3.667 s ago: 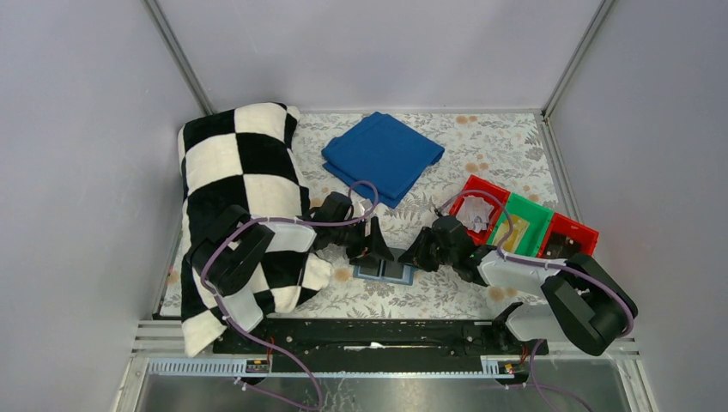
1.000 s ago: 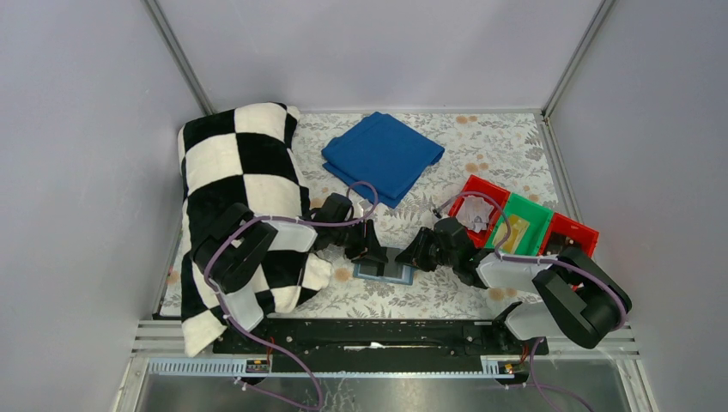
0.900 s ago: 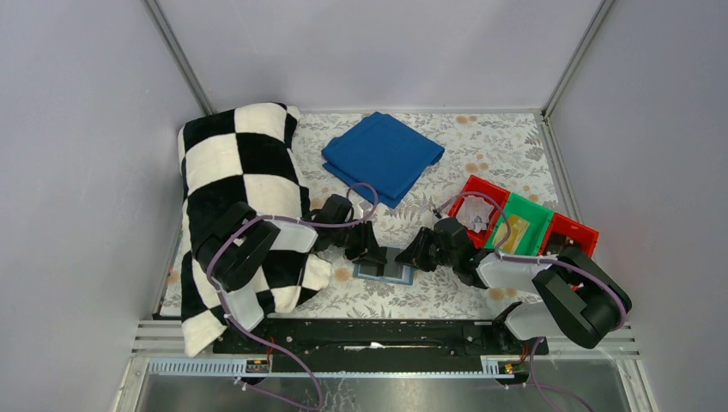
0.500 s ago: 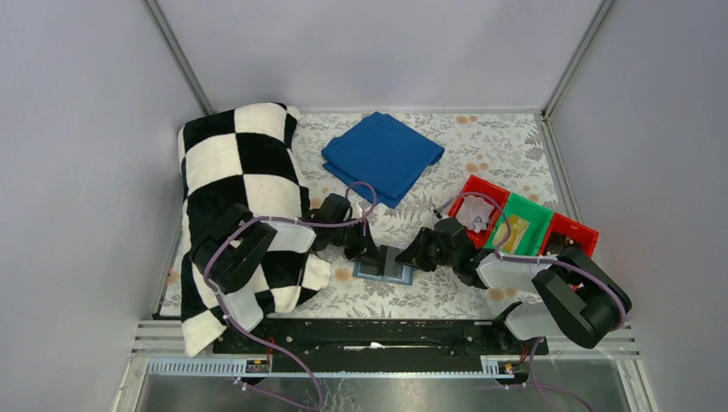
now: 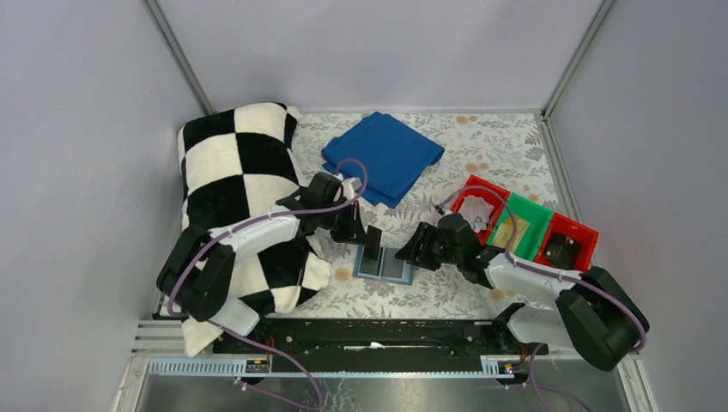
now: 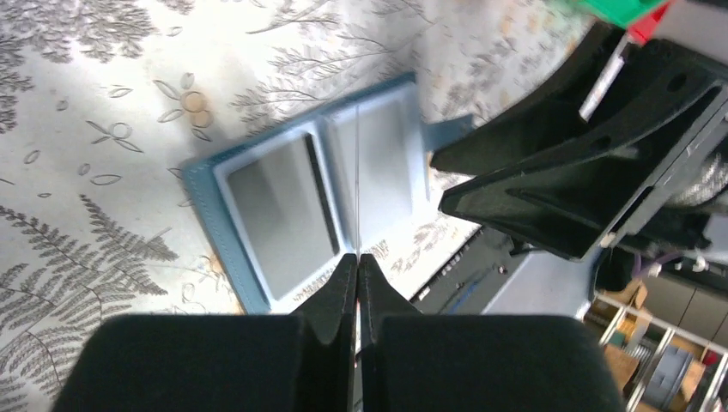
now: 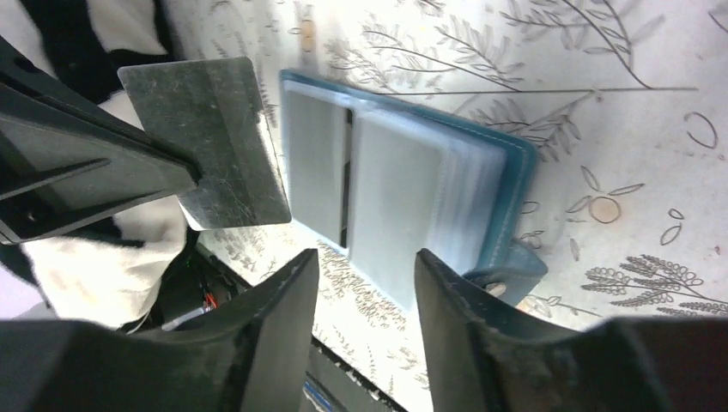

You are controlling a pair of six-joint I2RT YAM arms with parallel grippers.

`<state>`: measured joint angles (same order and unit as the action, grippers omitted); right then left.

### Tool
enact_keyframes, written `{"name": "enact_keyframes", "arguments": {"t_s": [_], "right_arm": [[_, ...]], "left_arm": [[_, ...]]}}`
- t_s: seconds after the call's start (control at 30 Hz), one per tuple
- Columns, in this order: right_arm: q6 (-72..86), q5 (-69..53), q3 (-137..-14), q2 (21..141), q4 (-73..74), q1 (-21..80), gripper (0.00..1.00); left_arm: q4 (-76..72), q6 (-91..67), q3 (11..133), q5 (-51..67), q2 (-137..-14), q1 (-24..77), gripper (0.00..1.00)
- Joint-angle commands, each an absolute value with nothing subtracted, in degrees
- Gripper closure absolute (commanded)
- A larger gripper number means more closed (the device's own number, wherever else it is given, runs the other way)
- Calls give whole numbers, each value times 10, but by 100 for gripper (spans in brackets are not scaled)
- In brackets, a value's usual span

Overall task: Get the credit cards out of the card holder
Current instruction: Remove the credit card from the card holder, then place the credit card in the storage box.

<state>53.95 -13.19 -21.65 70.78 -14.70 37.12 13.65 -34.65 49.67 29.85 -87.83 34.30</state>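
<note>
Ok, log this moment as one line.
left gripper: jaws shut on grey card, above card holder | right gripper: jaws open at holder's right edge | holder: lying open

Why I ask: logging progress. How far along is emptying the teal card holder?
Done: a yellowish card lies in the green bin. In hand: the left gripper pinches a thin grey card clear of the teal booklet-like card holder; the right gripper is open over it. Left: grey panels in its sleeves look like more cards.
</note>
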Motion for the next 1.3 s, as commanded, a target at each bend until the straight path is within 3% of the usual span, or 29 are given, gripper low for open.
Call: {"name": "enact_keyframes", "arguments": {"t_s": [0.0, 0.03, 0.1, 0.13, 0.37, 0.6, 1.03, 1.27], "right_arm": [[495, -168, -273, 655, -93, 363, 42], [497, -187, -274, 646, -106, 362, 37], [512, -218, -270, 628, -140, 357, 18], [522, -229, -266, 619, -154, 353, 15], [599, -296, -217, 596, -311, 332, 13], [663, -325, -179, 617, -475, 330, 18], [711, -334, -162, 658, -591, 330, 54], [701, -322, -167, 649, -568, 330, 100]], "left_arm": [[197, -269, 538, 359, -828, 339, 100], [204, -264, 544, 375, -823, 337, 100], [218, -256, 557, 400, -812, 335, 100], [223, -254, 562, 412, -805, 333, 100], [155, -310, 560, 562, -788, 316, 100], [5, -422, 518, 613, -790, 302, 100], [7, -420, 520, 606, -811, 301, 100], [25, -410, 525, 596, -814, 301, 100]]}}
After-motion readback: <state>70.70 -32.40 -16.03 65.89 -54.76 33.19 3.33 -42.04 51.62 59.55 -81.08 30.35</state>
